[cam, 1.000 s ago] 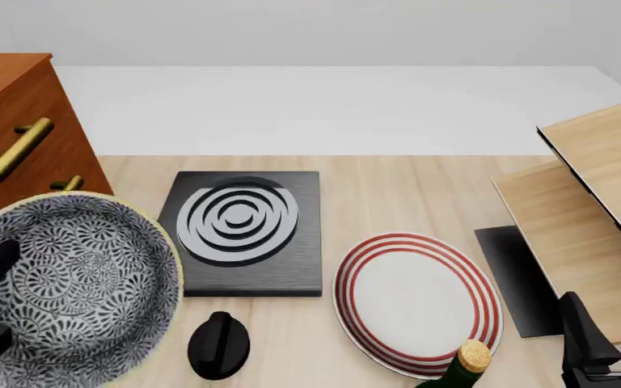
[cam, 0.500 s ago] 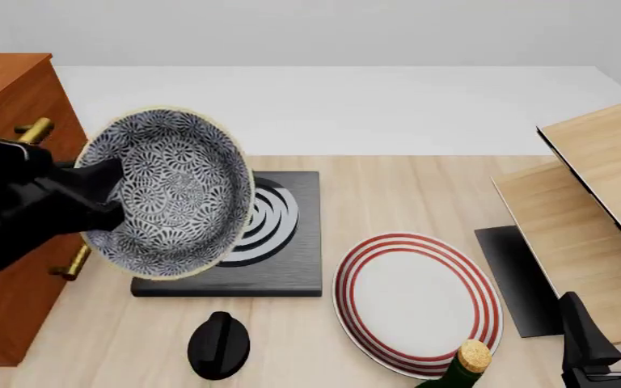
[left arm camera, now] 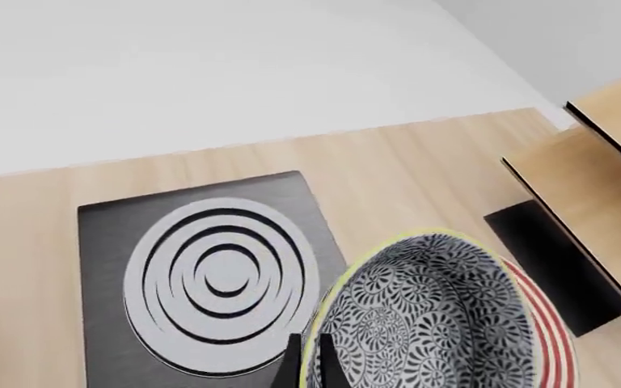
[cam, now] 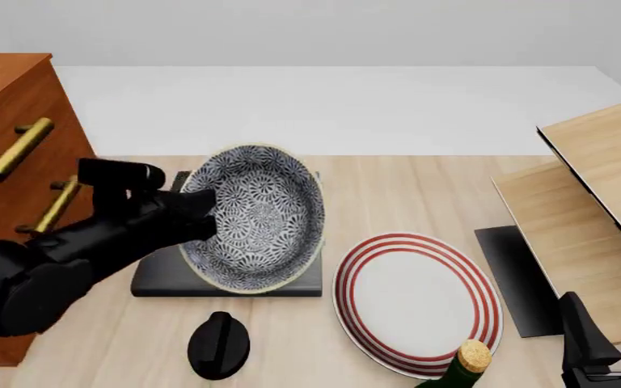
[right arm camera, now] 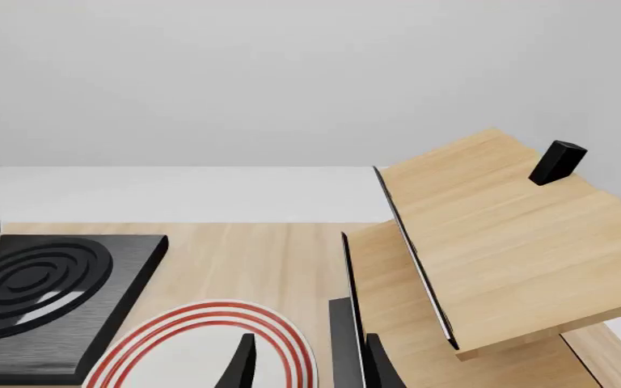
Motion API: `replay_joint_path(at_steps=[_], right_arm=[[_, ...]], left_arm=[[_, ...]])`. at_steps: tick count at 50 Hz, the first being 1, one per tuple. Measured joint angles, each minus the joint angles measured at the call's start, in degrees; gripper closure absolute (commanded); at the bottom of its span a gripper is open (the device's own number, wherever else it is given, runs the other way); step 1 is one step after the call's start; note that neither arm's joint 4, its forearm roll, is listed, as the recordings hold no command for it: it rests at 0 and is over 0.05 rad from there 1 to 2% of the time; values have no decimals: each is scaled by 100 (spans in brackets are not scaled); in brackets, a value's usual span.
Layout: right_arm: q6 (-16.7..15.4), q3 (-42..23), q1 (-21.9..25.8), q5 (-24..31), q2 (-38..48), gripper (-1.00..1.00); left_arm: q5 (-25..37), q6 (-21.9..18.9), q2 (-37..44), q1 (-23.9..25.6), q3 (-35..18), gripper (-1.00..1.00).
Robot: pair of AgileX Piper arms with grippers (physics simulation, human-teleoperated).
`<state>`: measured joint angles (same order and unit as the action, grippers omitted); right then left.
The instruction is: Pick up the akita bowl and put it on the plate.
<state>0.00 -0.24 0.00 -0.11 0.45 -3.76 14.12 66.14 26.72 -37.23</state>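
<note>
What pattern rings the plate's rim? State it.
Concentric red rings on white around the plate, clearest in the front view.

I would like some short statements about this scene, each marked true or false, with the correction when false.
1. The left gripper holds the bowl by its rim. True.
2. The bowl already rests on the plate. False: it is held tilted in front of the black slab, and the plate is bare.
3. The right gripper holds the bottle. False: it holds nothing, and its fingers stand apart.
4. A black knob lies on the table nearer the camera than the slab. True.
5. The plate has blue rings. False: they are red.
</note>
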Motion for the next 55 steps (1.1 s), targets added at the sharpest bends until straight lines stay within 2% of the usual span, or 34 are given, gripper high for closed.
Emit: replay_joint_path(at_steps=[18, 55], right_arm=[[0, 0, 0, 0, 0, -100], [0, 0, 0, 0, 0, -100]], left_arm=[[-120, 300, 577, 614, -179, 100], [359, 234, 976, 1469, -881, 100]])
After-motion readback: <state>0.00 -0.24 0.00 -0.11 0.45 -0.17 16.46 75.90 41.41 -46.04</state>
